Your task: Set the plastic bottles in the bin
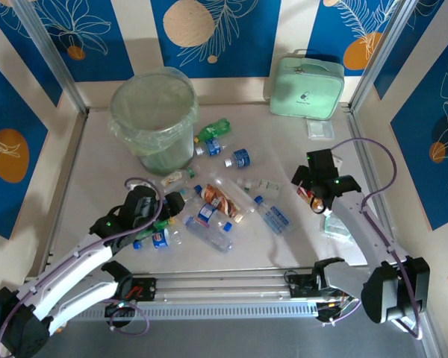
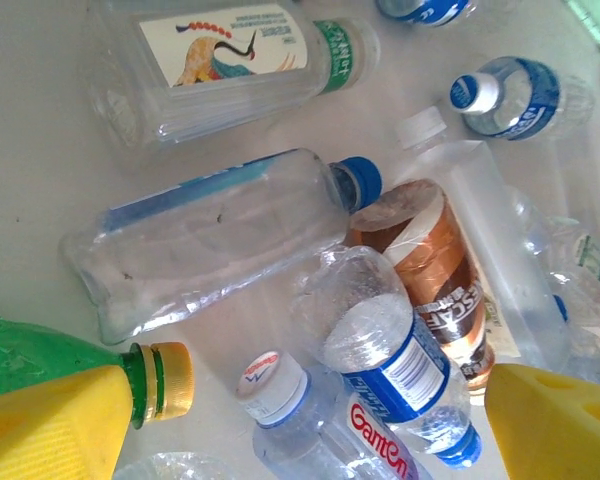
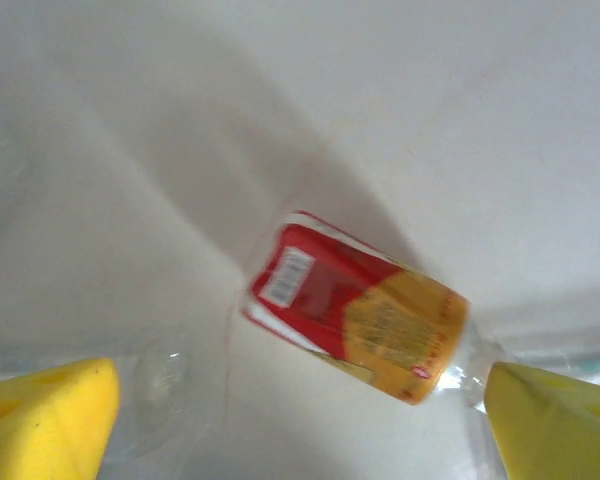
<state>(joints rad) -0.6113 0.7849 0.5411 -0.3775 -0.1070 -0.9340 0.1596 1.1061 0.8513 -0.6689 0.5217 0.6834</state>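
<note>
A grasp appears to be lined up: the right gripper (image 3: 300, 385) is spread open and empty over the clear red-and-orange-labelled plastic bottle (image 3: 360, 305) at 3 o'clock on the counter (image 1: 97, 171), the left gripper (image 2: 310, 400) is likewise released at 7 o'clock, so lowering, closing and carriage to the round green-lined translucent bin (image 1: 164, 149) at 11 o'clock are likely needed.

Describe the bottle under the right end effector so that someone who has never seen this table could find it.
Find the mint green case at the table's far right, then come nearer to the right end effector. Under it lies a clear bottle, away from the central heap. Its red and orange label marks it out from the blue-labelled bottles there.
</note>
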